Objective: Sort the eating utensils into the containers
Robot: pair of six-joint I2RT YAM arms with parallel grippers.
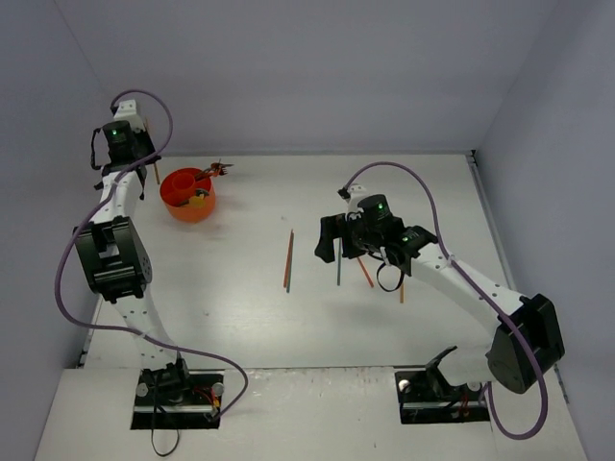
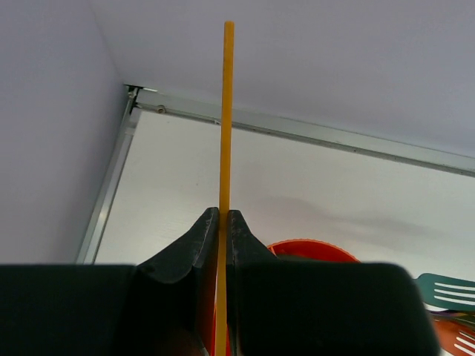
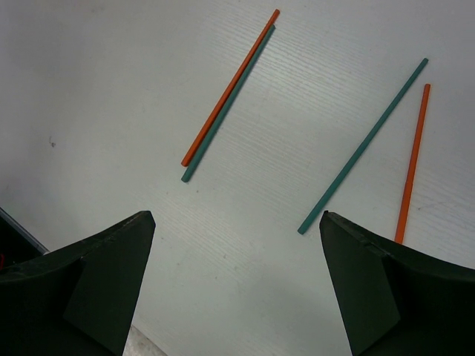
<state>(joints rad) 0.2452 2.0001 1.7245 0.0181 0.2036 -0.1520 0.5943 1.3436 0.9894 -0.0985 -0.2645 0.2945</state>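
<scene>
My left gripper (image 2: pixel 223 216) is shut on a yellow chopstick (image 2: pixel 225 111) that points straight up past the fingers. It hangs by the back left corner, beside the orange-red cup (image 1: pixel 188 195), whose rim (image 2: pixel 312 247) shows just behind the fingers. Several utensils (image 1: pixel 216 171) stick out of the cup, among them a teal fork (image 2: pixel 449 289). My right gripper (image 3: pixel 236 222) hovers open over the mid table. Ahead of it lie an orange chopstick (image 3: pixel 230 87) and a teal chopstick (image 3: pixel 228 107) side by side. A lone teal chopstick (image 3: pixel 364 146) ends near its right finger, with another orange chopstick (image 3: pixel 413 163) beside it.
Grey walls close in the white table (image 1: pixel 240 317) at the back and both sides, with a metal rail (image 2: pixel 312 135) along the back edge. One more orange chopstick (image 1: pixel 402 293) lies partly under the right arm.
</scene>
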